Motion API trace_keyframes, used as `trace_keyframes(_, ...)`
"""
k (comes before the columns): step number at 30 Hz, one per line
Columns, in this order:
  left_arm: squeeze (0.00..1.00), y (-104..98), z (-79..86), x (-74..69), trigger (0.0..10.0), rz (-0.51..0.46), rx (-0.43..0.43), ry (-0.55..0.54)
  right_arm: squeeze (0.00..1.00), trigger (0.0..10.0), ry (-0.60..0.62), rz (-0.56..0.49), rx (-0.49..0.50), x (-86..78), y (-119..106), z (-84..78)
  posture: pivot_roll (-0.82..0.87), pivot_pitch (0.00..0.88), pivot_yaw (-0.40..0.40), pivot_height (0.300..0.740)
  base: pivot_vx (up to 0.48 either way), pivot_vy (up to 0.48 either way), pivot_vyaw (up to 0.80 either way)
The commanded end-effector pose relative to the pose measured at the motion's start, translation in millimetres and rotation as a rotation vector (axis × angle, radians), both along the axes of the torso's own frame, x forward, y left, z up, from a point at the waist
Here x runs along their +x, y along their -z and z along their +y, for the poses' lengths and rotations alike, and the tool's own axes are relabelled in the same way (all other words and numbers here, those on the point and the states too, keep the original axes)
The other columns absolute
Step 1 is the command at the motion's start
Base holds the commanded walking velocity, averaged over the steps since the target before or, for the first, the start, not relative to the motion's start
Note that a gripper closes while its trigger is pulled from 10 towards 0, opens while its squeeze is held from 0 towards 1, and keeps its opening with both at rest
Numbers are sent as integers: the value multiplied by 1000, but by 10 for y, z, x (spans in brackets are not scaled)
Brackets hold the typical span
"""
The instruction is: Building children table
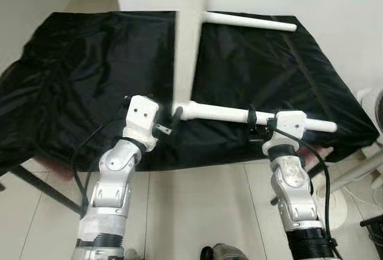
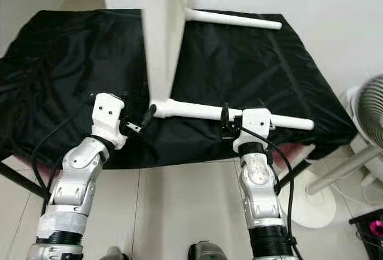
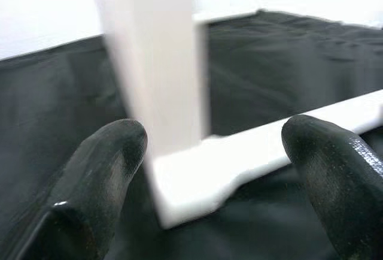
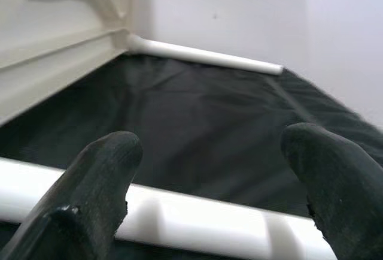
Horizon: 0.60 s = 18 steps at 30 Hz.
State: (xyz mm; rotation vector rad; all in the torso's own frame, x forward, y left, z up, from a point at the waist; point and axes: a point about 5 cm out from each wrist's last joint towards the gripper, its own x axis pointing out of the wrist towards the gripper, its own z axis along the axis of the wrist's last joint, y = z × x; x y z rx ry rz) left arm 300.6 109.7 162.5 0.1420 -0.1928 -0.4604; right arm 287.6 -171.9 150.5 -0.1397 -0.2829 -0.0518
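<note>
both grippers gape wide at table leg point(image 1: 239, 115).

Three white table legs point(image 1: 257, 116) point(image 1: 248, 21), one tabletop point(image 1: 187, 44) — one black cloth point(image 1: 72, 80), two hands point(image 1: 173, 119) point(image 1: 254, 122)

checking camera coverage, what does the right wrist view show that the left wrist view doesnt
Right wrist view: the far white table leg along the black cloth's back edge, and the pale wall behind. Left wrist view: the corner where the upright white tabletop panel meets the near leg. Both share open black fingers over the near leg and cloth.
</note>
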Motion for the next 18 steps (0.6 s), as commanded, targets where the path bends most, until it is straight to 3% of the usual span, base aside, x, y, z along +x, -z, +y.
trace_keyframes(1,0,24,113,20,10000,5,-7,-144,0,10000,-4,-5,7,-10,5,21,-38,80,12,740,0,-371,0)
trace_keyframes(18,0,-14,173,38,10000,10,-60,-251,0,10000,-28,-4,-6,-8,-4,37,-40,86,14,740,0,-22,0)
